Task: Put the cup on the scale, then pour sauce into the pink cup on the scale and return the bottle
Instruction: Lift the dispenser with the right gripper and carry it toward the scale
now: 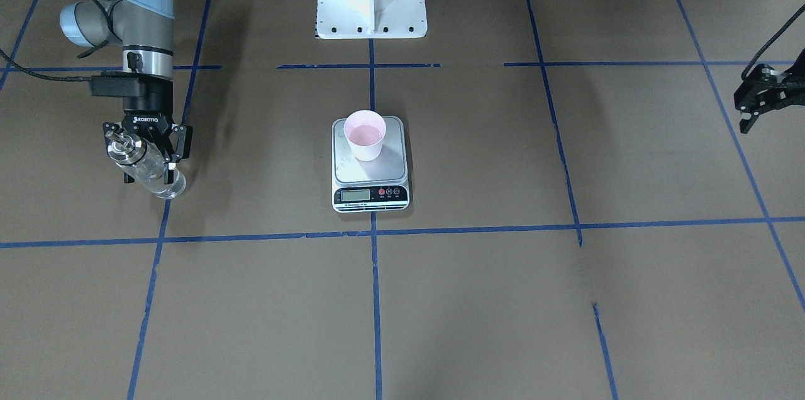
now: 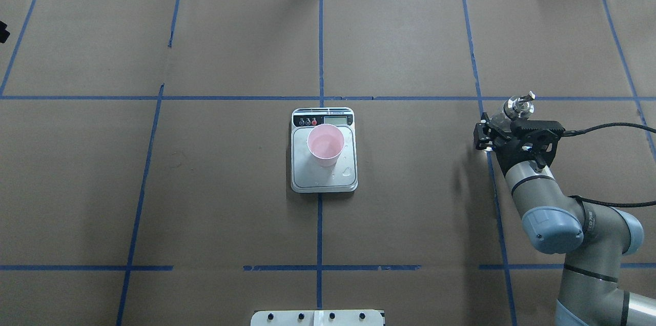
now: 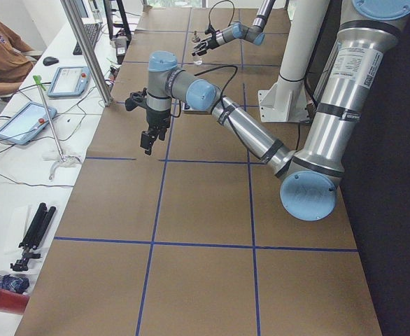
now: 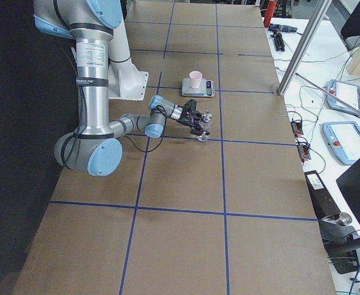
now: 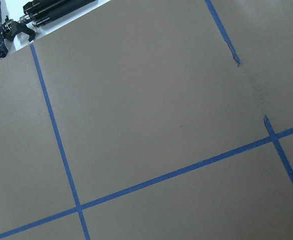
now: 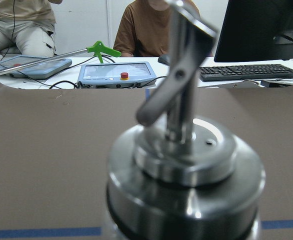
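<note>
Well right of scale (image 1: 394, 164) | right end effector (image 1: 148, 160) tilted, clenched around upright bottle (image 1: 158, 177)

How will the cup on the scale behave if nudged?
The cup looks like thin plastic, so probably light. Its base is narrow, so it may tip. The scale is smooth metal with droplets, so the cup might slide.

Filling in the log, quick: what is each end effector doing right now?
Left end effector: open, holding nothing.
Right end effector: closed on the clear glass bottle with metal spout.
</note>
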`<state>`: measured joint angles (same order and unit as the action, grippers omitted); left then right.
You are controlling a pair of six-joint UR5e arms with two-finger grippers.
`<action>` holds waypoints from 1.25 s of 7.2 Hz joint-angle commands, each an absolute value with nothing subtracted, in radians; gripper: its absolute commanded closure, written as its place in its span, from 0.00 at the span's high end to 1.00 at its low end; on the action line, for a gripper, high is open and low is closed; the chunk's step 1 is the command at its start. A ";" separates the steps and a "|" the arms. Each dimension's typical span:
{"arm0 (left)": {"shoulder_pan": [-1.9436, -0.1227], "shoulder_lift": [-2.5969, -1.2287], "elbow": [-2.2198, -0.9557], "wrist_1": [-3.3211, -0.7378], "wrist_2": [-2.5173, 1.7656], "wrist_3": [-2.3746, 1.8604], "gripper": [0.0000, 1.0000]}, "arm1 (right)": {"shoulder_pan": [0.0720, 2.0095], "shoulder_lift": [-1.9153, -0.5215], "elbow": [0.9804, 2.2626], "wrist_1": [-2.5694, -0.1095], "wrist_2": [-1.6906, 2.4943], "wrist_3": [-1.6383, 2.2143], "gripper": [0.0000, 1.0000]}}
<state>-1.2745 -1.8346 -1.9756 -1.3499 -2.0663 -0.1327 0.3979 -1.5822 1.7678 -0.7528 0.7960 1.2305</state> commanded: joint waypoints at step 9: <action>-1.488 -1.655 -1.668 -1.683 -2.113 0.237 1.00 | 0.482 -1.504 1.888 -0.764 0.827 0.750 0.00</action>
<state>-1.4438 -1.6563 -1.7346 -1.6590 -2.0888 0.1518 0.4826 -1.5272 1.8968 -0.7545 0.8301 0.7773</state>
